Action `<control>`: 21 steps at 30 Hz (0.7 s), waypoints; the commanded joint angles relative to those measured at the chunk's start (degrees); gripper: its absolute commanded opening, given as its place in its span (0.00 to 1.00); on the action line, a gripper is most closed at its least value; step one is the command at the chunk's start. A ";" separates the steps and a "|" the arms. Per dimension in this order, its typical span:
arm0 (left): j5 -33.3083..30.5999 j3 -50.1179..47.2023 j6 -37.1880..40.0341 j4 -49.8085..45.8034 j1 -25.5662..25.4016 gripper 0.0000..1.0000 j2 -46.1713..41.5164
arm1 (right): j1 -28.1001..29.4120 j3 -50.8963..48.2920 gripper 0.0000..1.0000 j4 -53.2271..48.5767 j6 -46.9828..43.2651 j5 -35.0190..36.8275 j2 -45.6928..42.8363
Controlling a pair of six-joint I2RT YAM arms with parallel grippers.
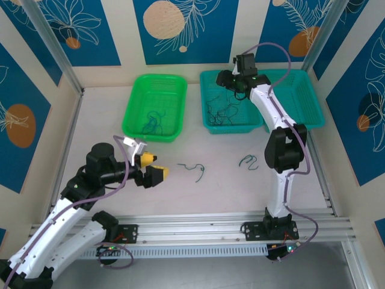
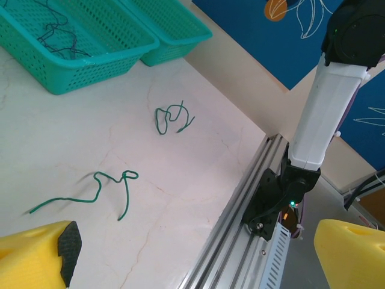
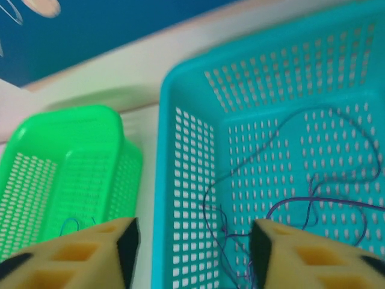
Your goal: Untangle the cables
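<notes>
A tangle of thin dark cables (image 1: 219, 111) lies in the left teal basket (image 1: 207, 123). In the right wrist view these cables (image 3: 283, 205) look dark blue and purple. My right gripper (image 1: 231, 84) hovers over that basket's far end, open (image 3: 192, 253), with nothing between its yellow pads. Two green cables (image 1: 194, 168) (image 1: 248, 161) lie apart on the table; the left wrist view shows them as a near cable (image 2: 96, 189) and a far cable (image 2: 171, 117). A few blue cables (image 1: 151, 123) rest in the green basket (image 1: 137, 99). My left gripper (image 1: 151, 167) is open (image 2: 192, 259) above the table, left of the near green cable.
A second teal basket (image 1: 310, 96) adjoins the first on the right. The aluminium rail (image 1: 210, 226) runs along the near table edge. The right arm's base (image 2: 274, 198) stands on that rail. Walls close in the table on three sides.
</notes>
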 commanded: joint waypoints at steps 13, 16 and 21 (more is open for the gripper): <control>1.27 0.39 0.38 3.24 -0.08 1.00 2.13 | 0.73 -43.89 0.73 14.72 4.27 2.36 -40.61; 1.60 0.48 0.80 4.10 -0.19 1.00 3.41 | 0.73 -58.99 0.70 15.97 9.52 6.57 -54.58; 2.43 0.74 0.98 6.59 -0.20 1.00 6.09 | -0.21 -77.07 0.65 9.22 19.50 11.58 -72.37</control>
